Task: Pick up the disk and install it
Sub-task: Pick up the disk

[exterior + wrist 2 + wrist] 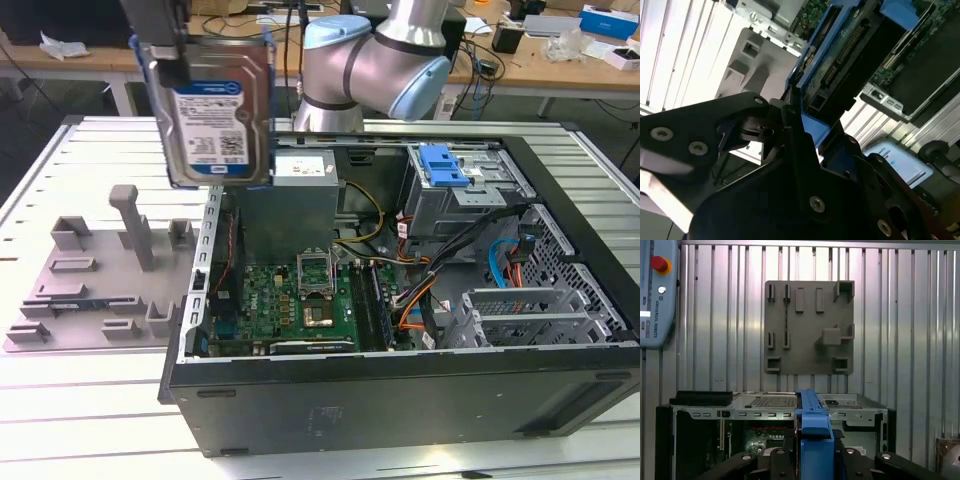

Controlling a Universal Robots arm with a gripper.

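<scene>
Gripper (172, 50) pinches the disk (212, 110), held aloft at upper left of frame; pickup done, seating in the open case (400, 395) outstanding.

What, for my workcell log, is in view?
disk: one, silver in blue carrier, held aloft near the case
computer case: one, black, open, on the table
motherboard: one, green, inside the case
power-supply box: one, grey, inside the case
latch: one, blue, on the drive cage
fixture plate: one, grey, exterior view's left of the case
table: one, white, slatted, under the case
arm: one, silver and blue, behind the case
gripper: one, black, shut on the disk
</scene>
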